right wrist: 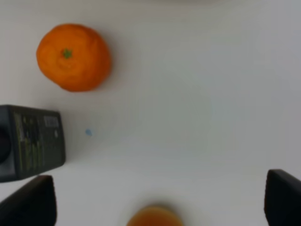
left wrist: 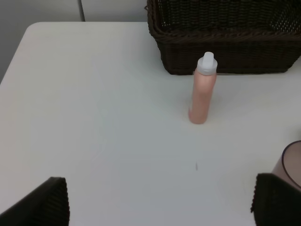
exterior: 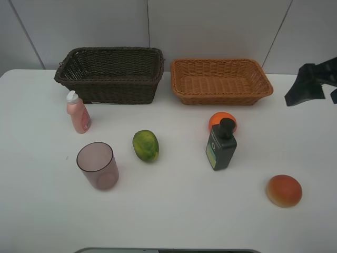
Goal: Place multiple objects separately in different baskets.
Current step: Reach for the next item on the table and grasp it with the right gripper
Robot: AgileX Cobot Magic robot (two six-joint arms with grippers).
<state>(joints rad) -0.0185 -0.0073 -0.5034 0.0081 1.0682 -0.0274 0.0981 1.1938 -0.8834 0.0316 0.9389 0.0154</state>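
Note:
The dark brown basket (exterior: 110,50) and the tan basket (exterior: 221,61) stand side by side at the back, both empty. In front of them are a pink bottle (exterior: 78,112), a mauve cup (exterior: 97,165), a green fruit (exterior: 145,145), an orange (exterior: 218,119) partly behind a dark green bottle (exterior: 221,146), and a red-orange fruit (exterior: 284,190). My right gripper (exterior: 309,87) hovers at the right edge; its wrist view shows it open (right wrist: 156,200) above the orange (right wrist: 74,56), the dark bottle (right wrist: 30,141) and the fruit (right wrist: 154,216). My left gripper (left wrist: 160,202) is open, facing the pink bottle (left wrist: 203,89).
The white table (exterior: 174,211) backs onto a grey wall. A grey edge (exterior: 168,250) shows at the table's front. In the left wrist view the dark basket (left wrist: 221,42) sits behind the bottle and the cup (left wrist: 291,157) is at the side.

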